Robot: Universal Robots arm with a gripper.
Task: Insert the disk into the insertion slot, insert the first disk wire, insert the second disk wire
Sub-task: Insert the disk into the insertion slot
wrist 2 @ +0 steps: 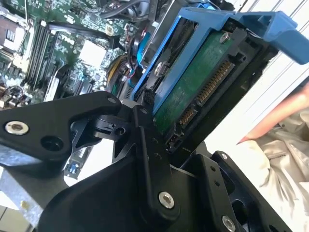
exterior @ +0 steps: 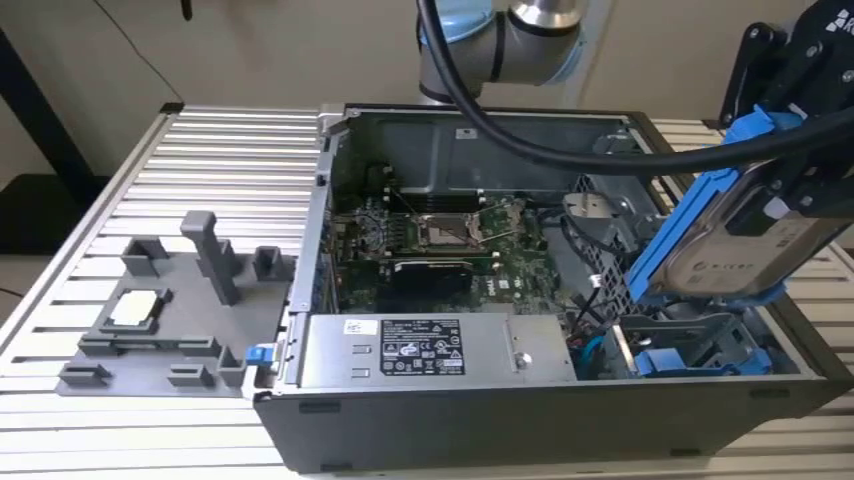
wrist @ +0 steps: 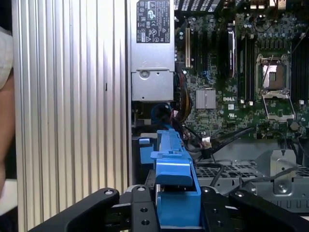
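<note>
While disk (exterior: pixel 741 240) hangs tilted above insertion slot (exterior: pixel 687 345) at exterior view's right, end effector (wrist: pixel 177 210) pinches it across its broad flat faces. Judgement: tilt suits angled entry past case (exterior: pixel 534 420) wall. Disk not yet seated.

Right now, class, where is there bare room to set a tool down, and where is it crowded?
Bare: ribbed table at the exterior view's left, beyond the grey tray, beside the computer case. Crowded: inside the case, and over the drive bay, where the hand holds the disk.
</note>
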